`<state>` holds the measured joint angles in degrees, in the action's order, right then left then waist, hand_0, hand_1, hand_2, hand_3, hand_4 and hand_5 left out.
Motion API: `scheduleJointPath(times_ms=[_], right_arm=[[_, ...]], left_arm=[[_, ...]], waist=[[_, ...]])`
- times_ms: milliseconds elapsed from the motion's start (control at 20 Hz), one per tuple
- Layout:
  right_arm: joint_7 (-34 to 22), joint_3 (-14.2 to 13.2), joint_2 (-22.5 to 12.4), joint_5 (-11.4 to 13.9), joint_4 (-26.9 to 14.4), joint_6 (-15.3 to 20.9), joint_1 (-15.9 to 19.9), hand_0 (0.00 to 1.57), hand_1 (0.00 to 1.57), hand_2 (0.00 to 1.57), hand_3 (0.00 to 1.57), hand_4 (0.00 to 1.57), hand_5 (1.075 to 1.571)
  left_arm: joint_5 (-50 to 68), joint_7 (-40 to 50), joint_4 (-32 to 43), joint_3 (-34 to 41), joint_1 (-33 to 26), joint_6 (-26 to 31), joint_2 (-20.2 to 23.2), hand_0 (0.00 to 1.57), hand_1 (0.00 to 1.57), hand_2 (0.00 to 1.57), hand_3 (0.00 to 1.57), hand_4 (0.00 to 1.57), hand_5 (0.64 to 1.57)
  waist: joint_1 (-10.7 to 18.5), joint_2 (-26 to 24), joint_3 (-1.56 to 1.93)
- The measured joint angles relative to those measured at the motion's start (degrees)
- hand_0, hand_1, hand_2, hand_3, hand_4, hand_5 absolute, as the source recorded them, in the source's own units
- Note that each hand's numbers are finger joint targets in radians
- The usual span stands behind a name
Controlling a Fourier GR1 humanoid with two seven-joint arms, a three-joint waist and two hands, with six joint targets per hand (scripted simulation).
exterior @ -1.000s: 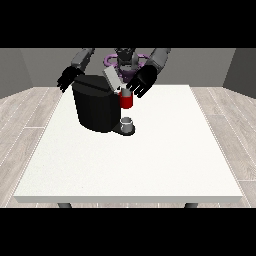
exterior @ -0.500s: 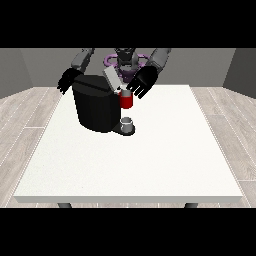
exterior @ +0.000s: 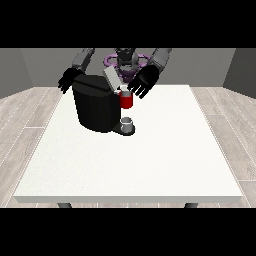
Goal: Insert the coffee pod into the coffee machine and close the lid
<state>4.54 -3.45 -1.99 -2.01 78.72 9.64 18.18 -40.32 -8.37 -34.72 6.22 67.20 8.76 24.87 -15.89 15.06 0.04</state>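
A black coffee machine [exterior: 95,107] stands on the white table [exterior: 150,160], left of centre at the back. Its grey lid [exterior: 111,79] is tilted up and open. A red brew head [exterior: 126,100] sticks out at the machine's front, with a small pale pod [exterior: 123,89] sitting on top of it. Below it a grey cup [exterior: 128,123] rests on the drip base. The hand at the view's right [exterior: 141,83] hovers just right of the pod and lid, fingers spread straight. The hand at the view's left [exterior: 67,80] hangs behind the machine's left corner, fingers relaxed.
The table's front and right portions lie wide towards the camera, with its edge [exterior: 130,199] at the bottom. The robot's torso [exterior: 125,61] stands behind the table's far edge.
Both hands stay nearly where they were; the hand at the view's right has shifted only slightly beside the lid. The lid remains up.
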Motion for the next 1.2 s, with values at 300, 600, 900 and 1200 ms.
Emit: scheduleJointPath(times_ms=[300, 600, 900, 1200], right_arm=[[-0.51, 0.13, 0.24, 0.37, -0.13, 0.78, 0.51, 0.00, 0.00, 0.00, 0.00, 0.44, 1.571], [-0.68, -0.50, -0.53, 0.19, -1.06, 0.51, 0.53, 0.00, 0.00, 0.00, 0.00, 0.34, 1.571], [0.96, -0.48, 0.30, 0.52, -2.82, 1.21, -1.50, 0.00, 0.00, 0.00, 0.00, 0.41, 1.571], [1.85, -2.11, -0.15, -0.82, -4.71, 0.75, -3.27, 0.00, 0.00, 0.00, 0.00, 0.41, 1.571]], left_arm=[[-2.10, -2.06, -0.41, -2.01, -0.23, 1.58, 1.06, 0.00, 0.00, 0.00, 0.00, 0.00, 1.571], [-3.03, -1.26, -0.38, -2.26, -0.04, 2.19, 0.99, 0.00, 0.00, 0.00, 0.00, 0.00, 1.571], [-3.44, -1.08, -0.99, -2.78, -1.29, 3.78, 0.08, 0.00, 0.00, 0.00, 0.00, 0.00, 1.571], [-2.49, -0.99, -2.69, -2.46, -4.18, 4.66, -2.19, 0.00, 0.00, 0.00, 0.00, 0.00, 1.571]], waist=[[0.29, 0.03, 0.08], [0.43, -0.25, 0.06], [2.03, -3.14, -0.01], [4.61, -6.82, -0.02]])
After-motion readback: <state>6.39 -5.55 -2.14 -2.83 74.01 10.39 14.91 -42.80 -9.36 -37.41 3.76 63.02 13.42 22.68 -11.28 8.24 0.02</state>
